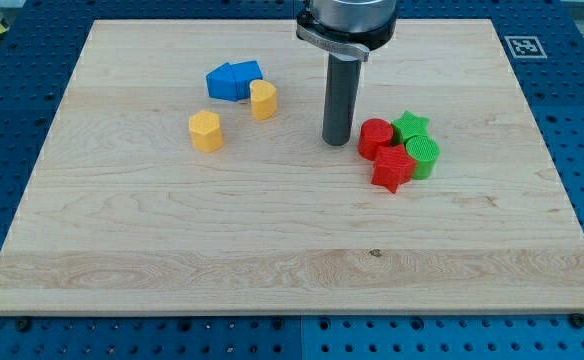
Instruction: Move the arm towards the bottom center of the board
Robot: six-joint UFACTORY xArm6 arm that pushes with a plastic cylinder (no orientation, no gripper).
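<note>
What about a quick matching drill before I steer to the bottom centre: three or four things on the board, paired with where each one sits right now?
Things:
1. blue block
2. yellow hexagonal block
3. red star block
4. my tip

Places:
A. just to the view's left of the red cylinder
B. touching the yellow block on that block's upper left
C. standing alone, lowest of the left group
D. lowest of the red and green cluster

Pairs: 1-B, 2-C, 3-D, 4-A
</note>
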